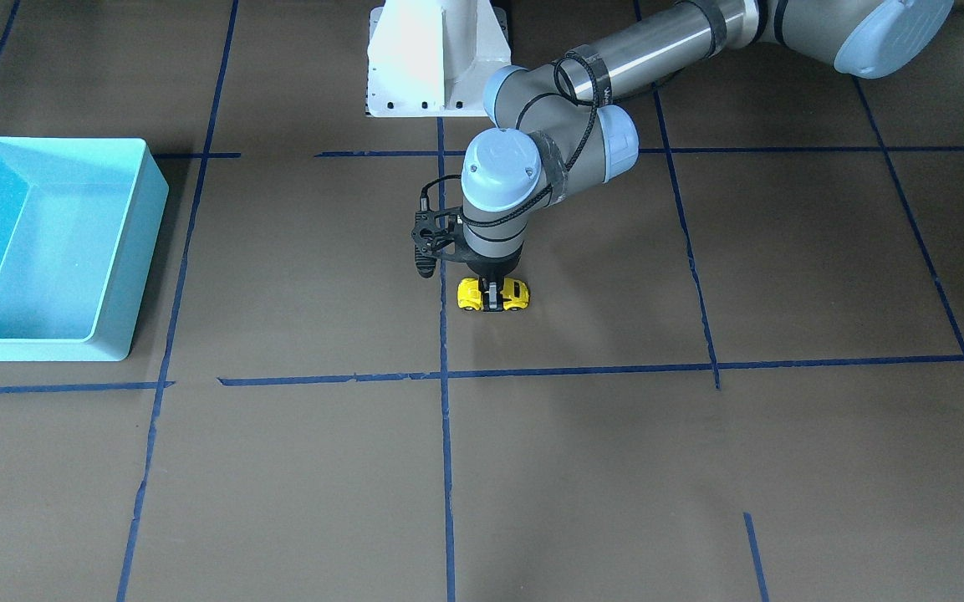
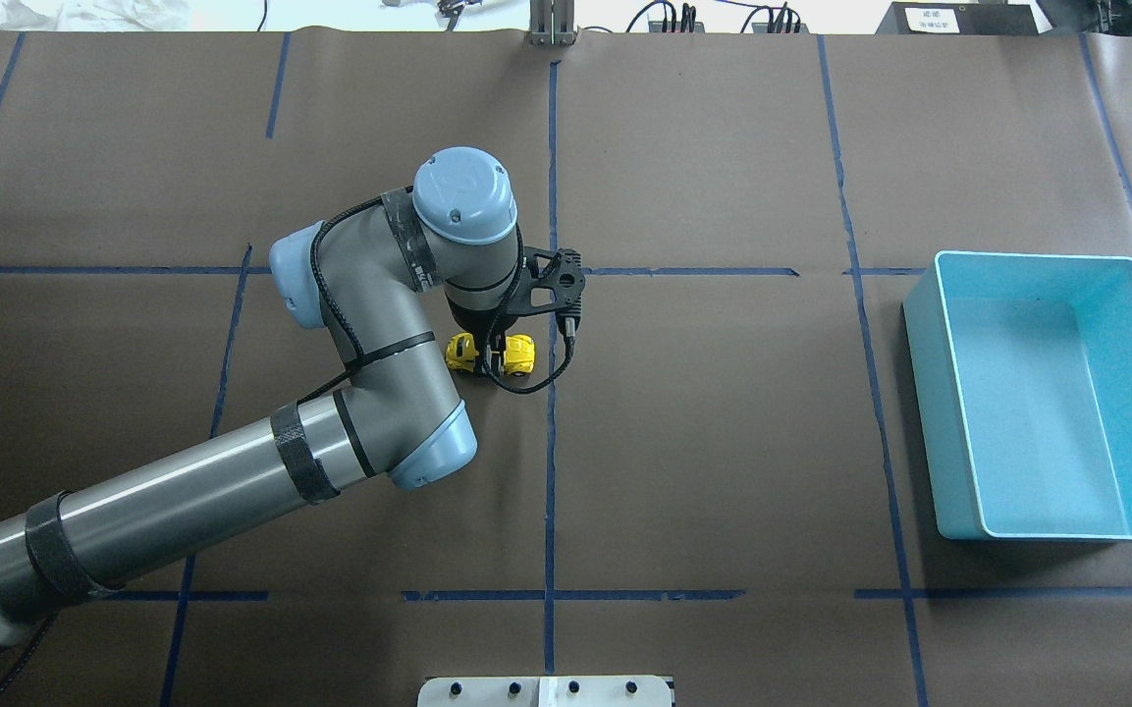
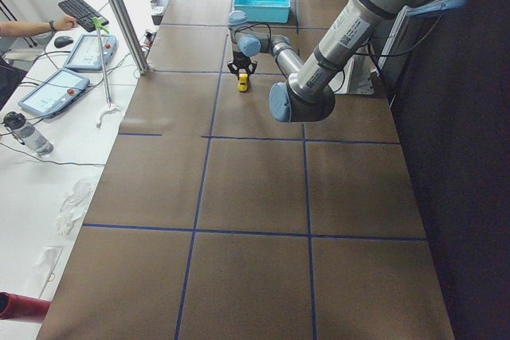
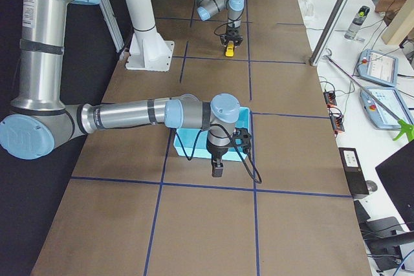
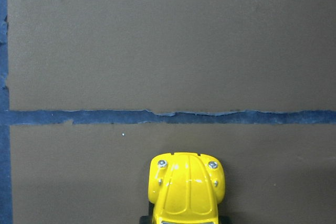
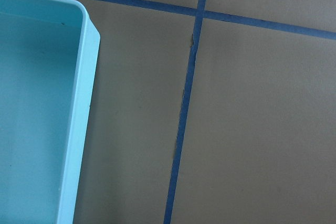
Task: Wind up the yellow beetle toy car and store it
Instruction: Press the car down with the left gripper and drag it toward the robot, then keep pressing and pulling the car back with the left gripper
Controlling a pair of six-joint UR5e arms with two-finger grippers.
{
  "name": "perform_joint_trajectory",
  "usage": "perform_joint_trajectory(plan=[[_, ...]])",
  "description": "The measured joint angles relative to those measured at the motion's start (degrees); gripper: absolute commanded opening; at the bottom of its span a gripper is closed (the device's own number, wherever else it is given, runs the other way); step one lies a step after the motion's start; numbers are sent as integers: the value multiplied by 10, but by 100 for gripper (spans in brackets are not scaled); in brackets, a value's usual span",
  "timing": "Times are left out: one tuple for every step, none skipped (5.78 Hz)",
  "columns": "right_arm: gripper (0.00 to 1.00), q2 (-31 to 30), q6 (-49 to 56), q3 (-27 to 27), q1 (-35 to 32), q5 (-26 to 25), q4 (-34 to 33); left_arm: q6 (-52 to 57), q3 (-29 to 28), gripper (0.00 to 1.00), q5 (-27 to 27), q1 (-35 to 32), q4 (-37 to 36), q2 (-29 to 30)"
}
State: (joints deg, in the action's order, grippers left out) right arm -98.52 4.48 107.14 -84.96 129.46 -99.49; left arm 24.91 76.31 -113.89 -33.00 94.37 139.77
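Observation:
The yellow beetle toy car (image 1: 517,293) stands on its wheels on the brown table near the middle, also seen in the overhead view (image 2: 521,355). My left gripper (image 1: 492,298) points straight down and is shut across the car's middle, one finger on each side. The left wrist view shows only the car's yellow hood (image 5: 186,190) at the bottom edge. My right gripper (image 4: 218,171) shows only in the exterior right view, hanging over the near edge of the light-blue bin (image 4: 187,150); I cannot tell whether it is open or shut.
The light-blue bin (image 2: 919,324) is empty and sits at the table's right side in the overhead view, left in the front view (image 1: 155,192). Its rim fills the left of the right wrist view (image 6: 79,129). Blue tape lines grid the table.

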Motion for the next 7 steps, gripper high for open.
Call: perform_joint_trajectory(plan=[[100,0,0,0,0,0,0,0,8,6,-1,-2,-2,-2],[100,0,0,0,0,0,0,0,18,1,-2,-4,-3,-5],[100,0,0,0,1,0,0,0,21,0,-4,-7,0,-7],[100,0,0,0,0,0,0,0,28,0,-5,-10,13,-14],[100,0,0,0,0,0,0,0,36,0,-6,-12,39,-29],[100,0,0,0,0,0,0,-1,41,0,-6,-13,62,-41],[100,0,0,0,0,0,0,-1,42,0,-6,-13,74,-45]])
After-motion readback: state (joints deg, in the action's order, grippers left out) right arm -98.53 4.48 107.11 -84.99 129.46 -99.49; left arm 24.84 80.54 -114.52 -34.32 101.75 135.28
